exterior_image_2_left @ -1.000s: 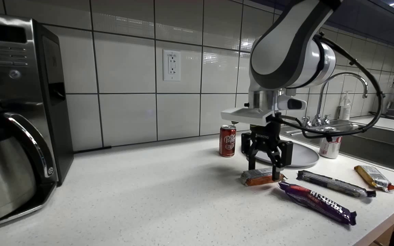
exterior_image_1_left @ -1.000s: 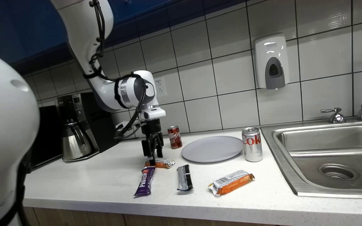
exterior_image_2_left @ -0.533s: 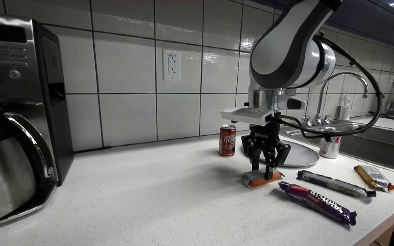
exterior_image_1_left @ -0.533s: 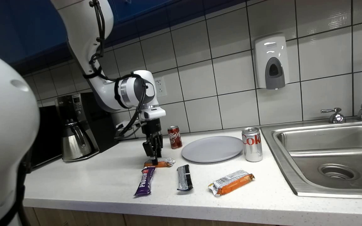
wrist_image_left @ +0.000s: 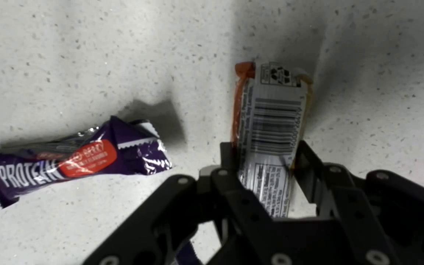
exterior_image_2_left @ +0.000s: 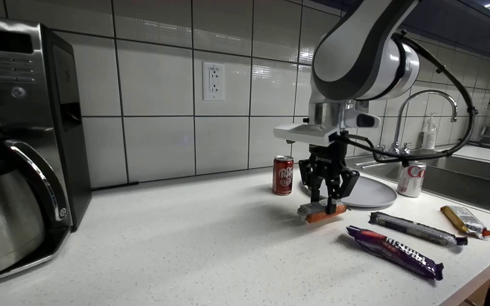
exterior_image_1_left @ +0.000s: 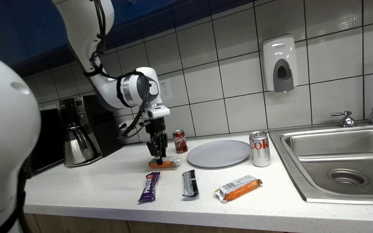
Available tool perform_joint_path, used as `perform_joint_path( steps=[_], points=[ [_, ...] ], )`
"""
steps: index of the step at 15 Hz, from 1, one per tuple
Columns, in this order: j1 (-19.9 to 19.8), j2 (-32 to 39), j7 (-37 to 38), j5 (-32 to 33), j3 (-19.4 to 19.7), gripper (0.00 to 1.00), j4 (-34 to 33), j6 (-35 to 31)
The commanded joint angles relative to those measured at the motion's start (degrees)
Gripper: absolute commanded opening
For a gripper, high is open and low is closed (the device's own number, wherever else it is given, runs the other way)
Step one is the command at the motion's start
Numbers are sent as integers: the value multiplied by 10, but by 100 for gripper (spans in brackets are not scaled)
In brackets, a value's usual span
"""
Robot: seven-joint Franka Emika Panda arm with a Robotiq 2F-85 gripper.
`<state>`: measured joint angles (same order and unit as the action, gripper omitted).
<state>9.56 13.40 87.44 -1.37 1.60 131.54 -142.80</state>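
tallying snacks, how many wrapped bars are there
4: an orange bar in the tool; along the counter toward the sink, a purple bar, a black bar, a second orange bar.

Plate (exterior_image_1_left: 219, 154): there, grey, flat on the bench (exterior_image_1_left: 102, 186)!
Dr Pepper can (exterior_image_2_left: 283, 175): upright, just beside the plate.
Coke can (exterior_image_1_left: 260, 149): upright too, between plate and sink (exterior_image_1_left: 289, 161)!
Dark bar (exterior_image_1_left: 190, 183): between plate and bench's front edge.
Coffee maker (exterior_image_2_left: 26, 110): well apart from the plate!

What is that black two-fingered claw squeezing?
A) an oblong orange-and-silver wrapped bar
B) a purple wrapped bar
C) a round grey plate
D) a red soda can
A: in the wrist view, the black two-fingered gripper presses on both sides of the oblong orange-and-silver wrapped bar.
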Motion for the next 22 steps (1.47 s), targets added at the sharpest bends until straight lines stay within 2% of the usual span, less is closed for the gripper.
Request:
perform_joint_path(
  steps=[1,10,19,22],
  points=[
    [-4,-38,17,22,3,18,-3,17],
    [-23,-34,37,86,28,18,-54,23],
    [-51,7,35,86,51,18,-110,24],
    [-64,34,8,64,55,18,-139,34]
  ],
)
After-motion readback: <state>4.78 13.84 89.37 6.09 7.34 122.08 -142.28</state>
